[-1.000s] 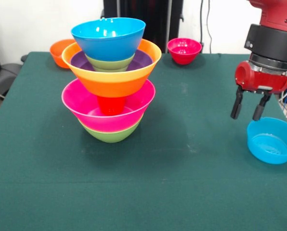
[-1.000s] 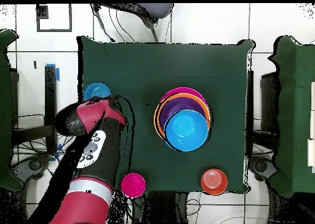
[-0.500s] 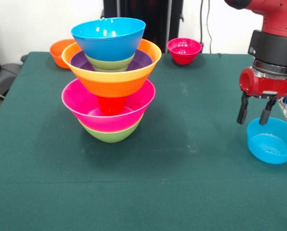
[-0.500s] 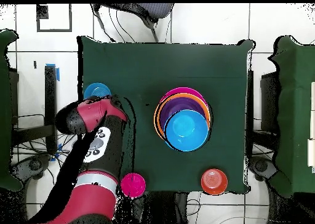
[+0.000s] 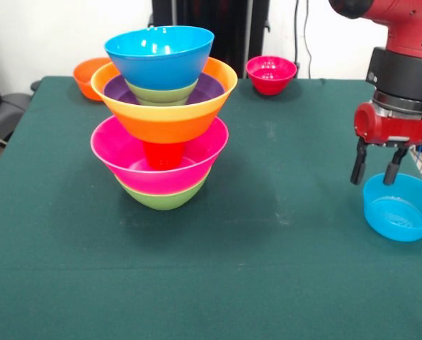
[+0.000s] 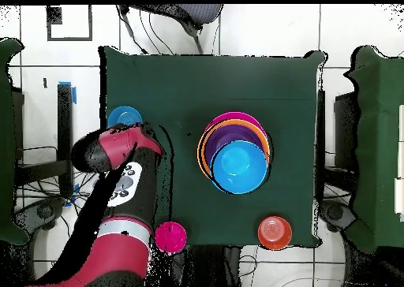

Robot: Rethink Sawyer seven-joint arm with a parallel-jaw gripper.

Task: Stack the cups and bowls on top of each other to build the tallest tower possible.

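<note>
I have the green cloth table (image 5: 282, 283) under everything, matte and soft-looking, so bowls should sit on it without skating. The tower (image 5: 161, 120) stands toward one side of it: a green bowl lowest with a pink one nested in it, the red cup (image 5: 161, 154) upright inside that, then a wide orange bowl, purple, green and a deep blue bowl on top; my guess is the cup is the weak joint, since a lot rides on that narrow base. The arm (image 6: 118, 197) hangs well apart from the stack, with my gripper (image 5: 374, 168) released, jaws apart, poised just above the far rim of the small blue bowl (image 5: 400, 207) at the table edge. That bowl looks like thin glossy plastic, light, stiff and slippery, so I would pinch its wall over the rim. A small orange bowl (image 5: 89, 76) and a small red-pink bowl (image 5: 270, 74) sit at the back edge, apart from each other
</note>
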